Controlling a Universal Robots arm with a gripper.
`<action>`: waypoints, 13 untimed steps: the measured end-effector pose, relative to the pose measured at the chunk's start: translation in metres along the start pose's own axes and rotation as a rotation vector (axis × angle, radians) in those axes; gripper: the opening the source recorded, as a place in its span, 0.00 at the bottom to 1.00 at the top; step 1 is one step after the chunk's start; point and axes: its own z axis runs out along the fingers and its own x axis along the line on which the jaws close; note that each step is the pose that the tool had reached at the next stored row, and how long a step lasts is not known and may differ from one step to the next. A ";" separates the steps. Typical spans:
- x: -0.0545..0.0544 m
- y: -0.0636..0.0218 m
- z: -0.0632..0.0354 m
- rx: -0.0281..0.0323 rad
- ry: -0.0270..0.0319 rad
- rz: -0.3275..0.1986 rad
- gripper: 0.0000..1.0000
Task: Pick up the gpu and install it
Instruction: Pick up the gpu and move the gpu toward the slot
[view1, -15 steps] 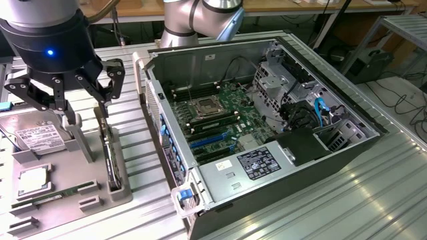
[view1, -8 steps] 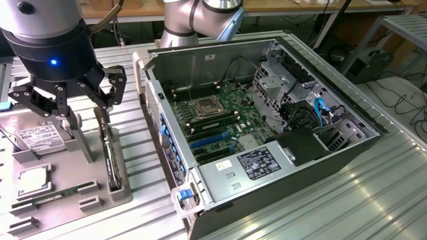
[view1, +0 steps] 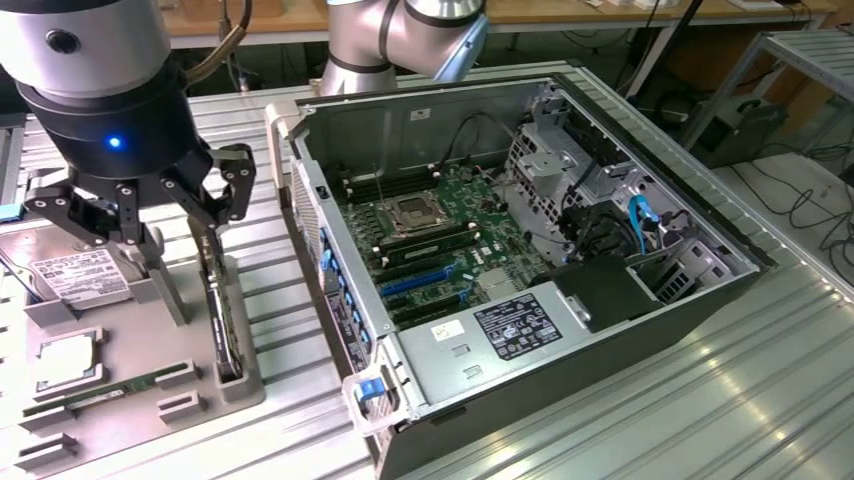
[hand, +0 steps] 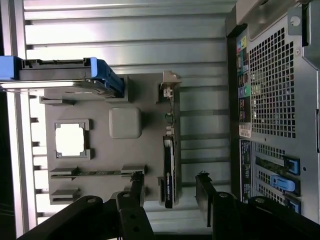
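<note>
The gpu (view1: 222, 310) is a thin black card standing on its edge in a slot of the grey holder tray (view1: 134, 340), at the exterior view's left of the computer case. My gripper (view1: 180, 220) hangs above the card, open. In the wrist view the gripper (hand: 170, 184) has one finger on each side of the gpu (hand: 169, 170), with a gap between each finger and the card. Nothing is held.
The open computer case (view1: 694, 290) lies on the metal table, with its motherboard (view1: 441, 235) and blue expansion slots (view1: 420, 280) showing. On the tray are a hard drive (view1: 80, 275), a CPU (view1: 67, 360) and a green RAM stick (view1: 114, 392). The case's rear panel (hand: 275, 100) stands close beside the tray.
</note>
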 end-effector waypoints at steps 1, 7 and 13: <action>0.000 -0.0005 0.0019 0.0001 0.0001 0.000 0.55; 0.000 -0.0022 0.0104 0.0000 0.0000 0.000 0.55; 0.000 -0.0029 0.0163 -0.0001 0.0005 -0.012 0.55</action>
